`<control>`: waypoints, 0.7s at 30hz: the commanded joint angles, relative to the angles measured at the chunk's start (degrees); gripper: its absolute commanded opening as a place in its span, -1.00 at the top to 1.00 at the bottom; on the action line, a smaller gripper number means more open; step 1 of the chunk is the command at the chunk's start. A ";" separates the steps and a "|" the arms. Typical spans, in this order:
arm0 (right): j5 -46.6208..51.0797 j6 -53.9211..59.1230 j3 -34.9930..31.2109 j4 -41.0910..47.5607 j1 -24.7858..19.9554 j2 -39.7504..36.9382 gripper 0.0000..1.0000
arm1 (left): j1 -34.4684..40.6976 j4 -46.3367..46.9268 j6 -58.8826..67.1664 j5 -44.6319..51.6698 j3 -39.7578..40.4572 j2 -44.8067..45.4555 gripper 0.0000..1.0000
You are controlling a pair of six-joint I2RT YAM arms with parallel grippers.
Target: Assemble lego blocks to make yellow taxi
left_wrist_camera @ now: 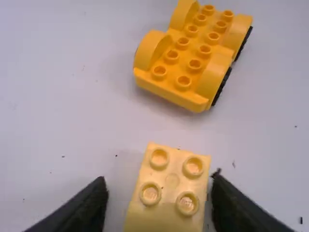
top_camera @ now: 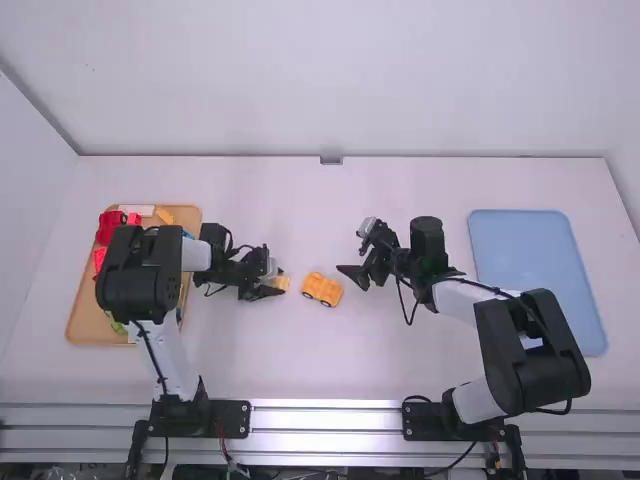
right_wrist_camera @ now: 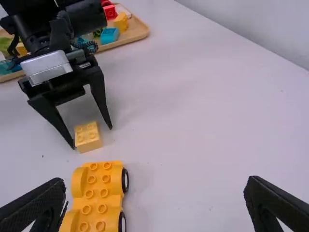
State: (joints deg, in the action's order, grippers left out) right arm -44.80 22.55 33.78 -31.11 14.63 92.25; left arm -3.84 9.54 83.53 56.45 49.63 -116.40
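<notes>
My left gripper (top_camera: 270,286) is low over the table around a light yellow block (top_camera: 282,283); in the left wrist view the open left gripper (left_wrist_camera: 157,203) has its fingers on both sides of that block (left_wrist_camera: 170,189), with a gap visible at least on one side. The orange-yellow car base (top_camera: 322,289) with black wheels rests on the table, just right of the block, studs up (left_wrist_camera: 193,53). My right gripper (top_camera: 364,276) is right of the car base, holding nothing; in the right wrist view the right gripper (right_wrist_camera: 154,193) has its fingers wide apart.
A wooden tray (top_camera: 84,318) with red, yellow, blue and green pieces stands at the left, partly under the left arm. A blue tray (top_camera: 540,265) lies at the right, beside the right arm. A wall (top_camera: 330,80) rises behind the table.
</notes>
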 commanded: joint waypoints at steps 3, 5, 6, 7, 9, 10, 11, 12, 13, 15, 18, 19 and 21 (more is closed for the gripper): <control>-0.35 -0.22 0.00 -0.17 0.11 0.39 -0.97 | -0.33 0.63 -1.01 -0.50 0.04 -1.70 0.05; -0.37 -0.24 0.00 -0.17 0.00 0.37 -0.97 | -0.68 0.57 -1.05 -1.86 0.15 -1.70 -0.06; -0.35 -0.24 0.00 -0.17 0.00 0.37 -0.97 | -0.81 1.01 -1.01 -2.47 0.26 -1.66 -0.14; -0.35 -0.24 0.00 -0.17 0.00 0.37 -0.96 | -0.68 1.55 -1.03 -2.95 0.37 -1.57 -0.18; -0.35 -0.24 0.00 -0.17 0.00 0.37 -0.97 | -0.68 2.19 -0.57 -3.43 0.39 -1.46 -0.19; -0.35 -0.24 0.00 -0.17 0.00 0.37 -0.97 | -0.68 2.38 -0.31 -3.43 0.39 -1.46 -0.19; -0.37 -0.22 0.00 -0.20 0.00 0.37 -0.97 | -0.72 2.56 0.57 -3.34 0.35 -1.46 -0.15; -0.33 -0.22 0.00 -0.20 0.00 0.39 -0.97 | -0.59 2.62 0.72 -3.41 0.33 -1.46 -0.12; -0.35 -0.22 0.00 -0.20 0.00 0.37 -0.97 | -0.66 2.58 0.66 -3.61 0.33 -1.46 -0.08; -0.35 -0.22 0.00 -0.17 0.00 0.37 -0.97 | -0.72 2.36 0.68 -4.13 0.33 -1.46 -0.05; -0.35 -0.20 0.00 -0.17 0.02 0.39 -0.97 | -0.72 2.54 0.22 -6.40 0.35 -1.46 -0.12; -0.33 -0.22 0.00 -0.17 0.07 0.39 -0.97 | -0.70 2.60 0.20 -6.45 0.37 -1.46 -0.13; -0.35 -0.20 0.00 -0.17 0.04 0.37 -0.97 | -0.66 2.80 0.26 -6.45 0.35 -1.46 -0.17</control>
State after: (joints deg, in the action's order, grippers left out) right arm -44.80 22.52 33.78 -31.09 14.61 92.23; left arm -4.16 11.68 84.03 56.05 50.22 -116.51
